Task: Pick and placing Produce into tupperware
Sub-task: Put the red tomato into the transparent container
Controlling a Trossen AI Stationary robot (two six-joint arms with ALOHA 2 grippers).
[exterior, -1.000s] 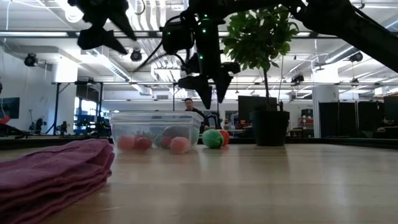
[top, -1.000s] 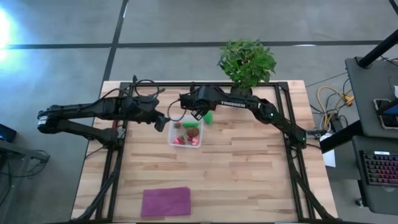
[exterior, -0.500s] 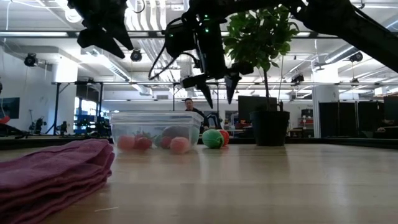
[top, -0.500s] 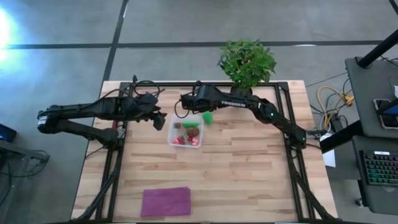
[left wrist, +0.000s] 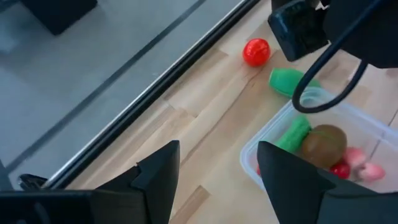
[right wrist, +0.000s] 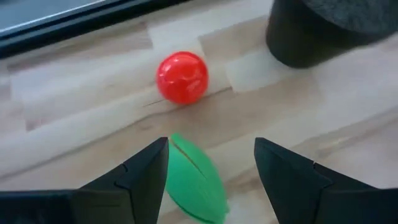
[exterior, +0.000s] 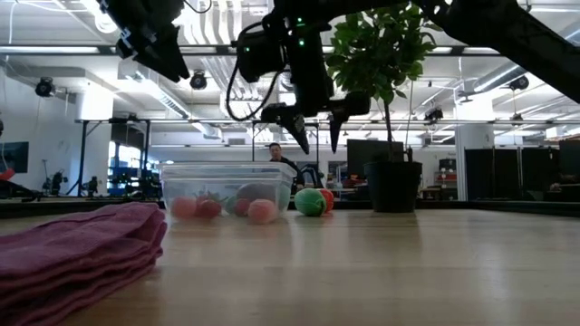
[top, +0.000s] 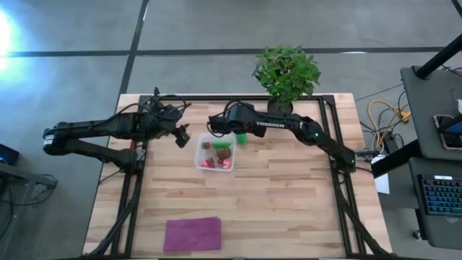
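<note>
While the left gripper (top: pixel 183 137) waits open-fingered beside the tupperware (top: pixel 215 152), the right gripper (right wrist: pixel 211 165) hangs fingers spread over the green produce (right wrist: pixel 198 182), apparently lining up a grasp.

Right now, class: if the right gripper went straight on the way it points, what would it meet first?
Probably the green oval piece, lying between the open fingers of the right gripper; the red ball sits farther on.

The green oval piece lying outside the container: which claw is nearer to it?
The right claw: it hangs open just above the green oval piece, beside the red ball. The left claw hangs open farther off, across the tupperware.
</note>
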